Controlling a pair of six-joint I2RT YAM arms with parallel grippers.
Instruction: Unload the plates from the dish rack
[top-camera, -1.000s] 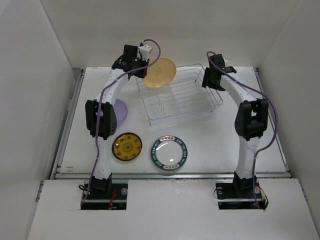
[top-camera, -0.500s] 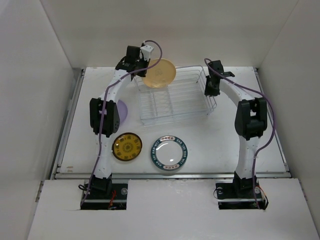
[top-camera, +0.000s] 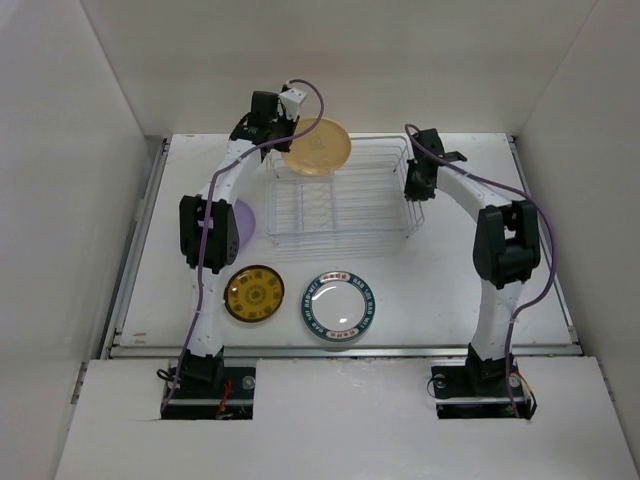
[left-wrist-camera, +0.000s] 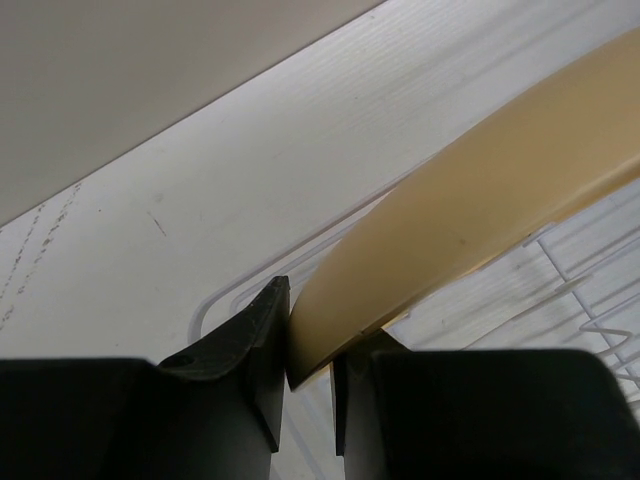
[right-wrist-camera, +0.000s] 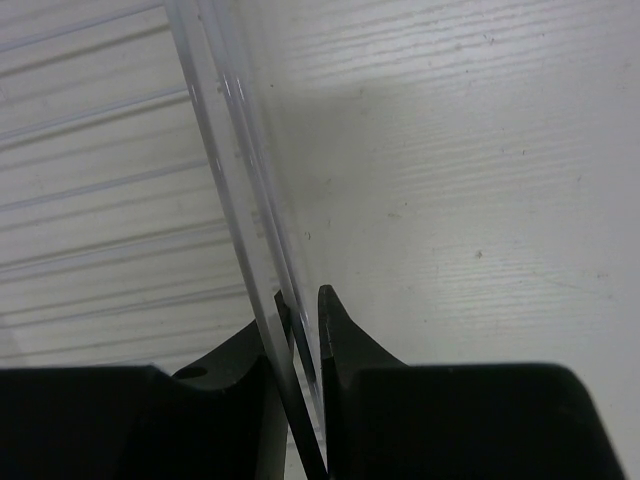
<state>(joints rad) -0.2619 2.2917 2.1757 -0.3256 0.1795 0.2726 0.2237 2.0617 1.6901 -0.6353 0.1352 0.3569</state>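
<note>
On the left of the white table (top-camera: 430, 290), a plain lilac plate (top-camera: 243, 218) lay flat, partly hidden behind the left arm. Just beyond it, toward the far edge, the left gripper (left-wrist-camera: 312, 335) was clenched on the rim of a plain tan-yellow plate (top-camera: 316, 147). The wrist view showed the plate's edge pinched between both fingers. That plate hung tilted in the air over the far left corner of the dish rack (top-camera: 340, 200), with the rack's wires showing beneath it.

Near the front edge, two plates lay flat side by side without touching. The left one was a smaller dark-rimmed plate with an orange centre (top-camera: 253, 293). The right one was a white plate with a dark teal patterned rim (top-camera: 339, 305).

Farther back, the silver wire dish rack sat at the middle of the table. At its right side, the right gripper (right-wrist-camera: 305, 310) had its fingers closed narrowly around the rack's rim wire, which ran between them.
</note>
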